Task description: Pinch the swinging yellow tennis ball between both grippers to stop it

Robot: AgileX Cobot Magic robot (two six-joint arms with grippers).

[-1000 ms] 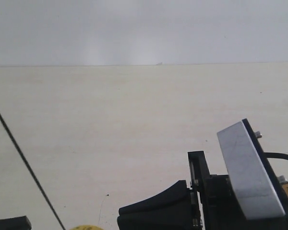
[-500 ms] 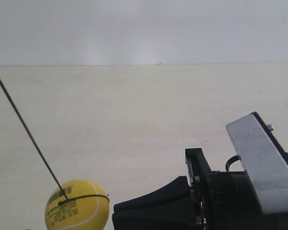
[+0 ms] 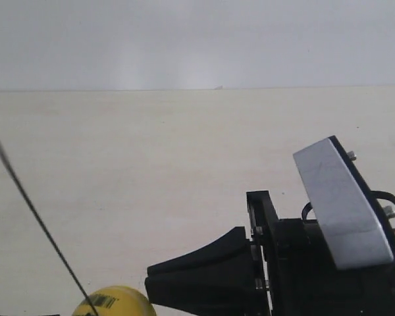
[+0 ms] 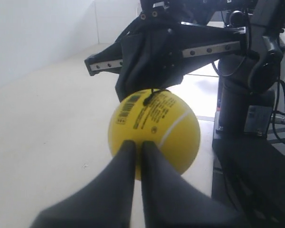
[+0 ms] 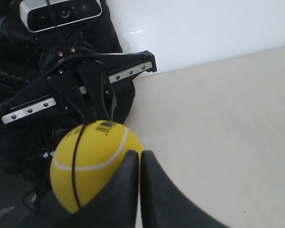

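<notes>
The bright yellow, white-seamed tennis ball (image 4: pixel 154 130) sits between opposing tips: the black wedge-shaped left gripper (image 4: pixel 135 148) and right gripper (image 5: pixel 135 157) each have jaws together (blunter pads, likely) while it hangs on its string.

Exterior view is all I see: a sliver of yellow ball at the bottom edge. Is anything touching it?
Observer: The left wrist view shows the left gripper, jaws shut, with its tips against the yellow tennis ball.
Operator: And the other one?
Observer: In the right wrist view the right gripper, also shut, appears to be at the ball's opposite side.
Operator: That dark slanting line?
Observer: A string, knotted at the ball's top.
</notes>
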